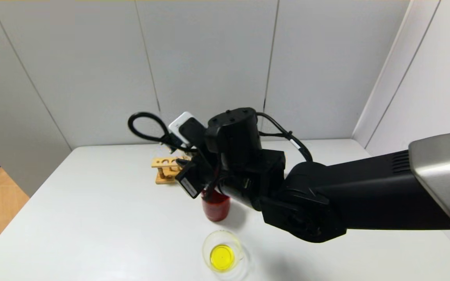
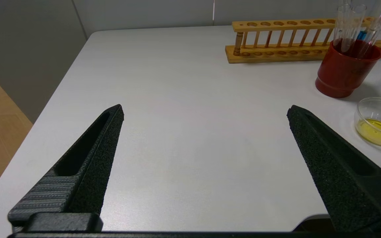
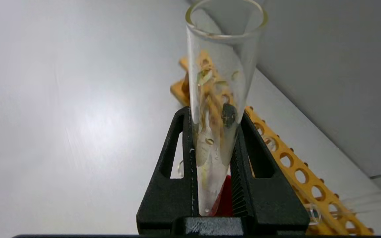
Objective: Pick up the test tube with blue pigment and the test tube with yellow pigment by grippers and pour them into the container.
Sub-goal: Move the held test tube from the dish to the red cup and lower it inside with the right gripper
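Note:
My right gripper [image 1: 193, 175] is shut on the test tube with yellow pigment [image 3: 217, 99]. The tube is tilted and holds only yellowish drops on its wall. Its round base hangs over the red beaker [image 1: 216, 208]. The container [image 1: 209, 244], a low clear beaker, stands near the table's front and holds a pool of yellow liquid; it also shows in the left wrist view [image 2: 379, 100]. The test tube with blue pigment [image 2: 362, 34] shows only as a blue patch behind the red beaker, at the wooden rack [image 2: 276, 39]. My left gripper [image 2: 205, 108] is open and empty over bare table.
The wooden rack [image 1: 166, 169] lies along the far side of the white table, behind the red beaker [image 2: 342, 76]. Clear tubes [image 2: 349, 26] rise at the red beaker. The table's left edge [image 2: 61, 82] drops to a wooden floor.

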### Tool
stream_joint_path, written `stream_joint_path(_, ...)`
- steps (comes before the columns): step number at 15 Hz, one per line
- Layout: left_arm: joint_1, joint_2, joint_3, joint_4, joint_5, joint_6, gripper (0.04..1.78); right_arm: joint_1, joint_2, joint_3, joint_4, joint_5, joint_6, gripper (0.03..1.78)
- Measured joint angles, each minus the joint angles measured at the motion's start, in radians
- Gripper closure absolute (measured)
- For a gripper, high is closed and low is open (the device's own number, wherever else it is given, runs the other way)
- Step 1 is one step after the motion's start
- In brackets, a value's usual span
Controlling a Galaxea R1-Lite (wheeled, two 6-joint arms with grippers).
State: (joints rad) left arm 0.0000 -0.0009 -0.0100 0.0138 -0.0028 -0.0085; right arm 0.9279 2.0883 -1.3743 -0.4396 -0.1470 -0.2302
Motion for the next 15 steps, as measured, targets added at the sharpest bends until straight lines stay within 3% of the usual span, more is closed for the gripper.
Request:
stream_joint_path(2,0.000,0.000,0.000,0.000,0.000,0.000,0.07,-0.023,-0.037,0.054,-0.020,0.008,0.064,1.45)
stream_joint_path(6,0.000,0.000,0.000,0.000,0.000,0.000,0.07,-0.069,-0.081,0.129,-0.064,0.006,0.080,1.45)
stream_joint_path(11,0.000,0.000,0.000,0.000,0.000,0.000,0.07,-0.079,-0.082,0.207,-0.278,0.005,0.229,1.45)
stream_joint_path(15,0.000,0.000,0.000,0.000,0.000,0.000,0.07,-0.078,-0.069,0.253,-0.302,0.005,0.249,1.45)
